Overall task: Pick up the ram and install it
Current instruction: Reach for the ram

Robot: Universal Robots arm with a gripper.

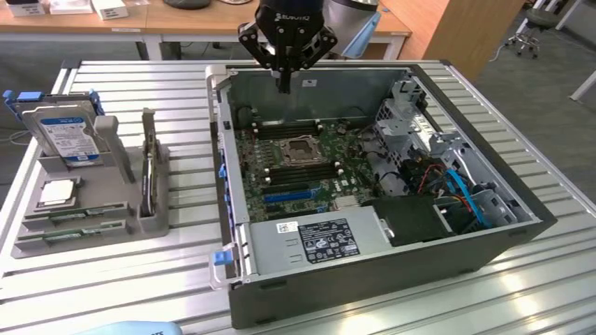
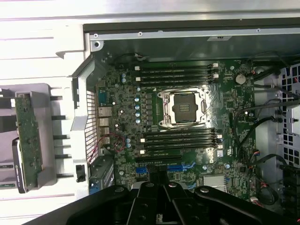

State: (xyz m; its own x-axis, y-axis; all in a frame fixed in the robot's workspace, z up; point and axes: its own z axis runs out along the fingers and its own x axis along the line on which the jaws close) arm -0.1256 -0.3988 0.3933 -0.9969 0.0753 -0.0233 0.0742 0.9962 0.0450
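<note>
Although its two fingers are pressed tight together, the black two-fingered pincer (image 1: 282, 88) pinches nothing. It hangs point-down just inside the far edge of the open dark-grey metal computer case (image 1: 373, 286), above the green motherboard (image 1: 251, 157). Beneath it, the long black memory slots (image 1: 289, 128) on either side of the square silver processor socket (image 1: 300, 148) look empty, though from this angle I would not swear to every one.

By my judgement the task has hardly begun: no stick has been lifted and none is seated in the board. The ram (image 1: 77, 215), a long, narrow green circuit-board stick with a pale label, lies flat in a groove close to the near edge of the pale grey plastic tray (image 1: 112, 174). A second green stick (image 1: 70, 237) lies in the next groove, right at that edge. The tray stands on the slatted aluminium table (image 1: 139, 77), on the exterior view's left of the case and well apart from the pincer.

Sharing the tray are a blue-labelled metal hard drive (image 1: 63, 132) upright at its far corner, a square silver processor chip (image 1: 58, 192) lying flat mid-tray, and a thin board on edge (image 1: 147, 164) along the side nearest the case.
</note>
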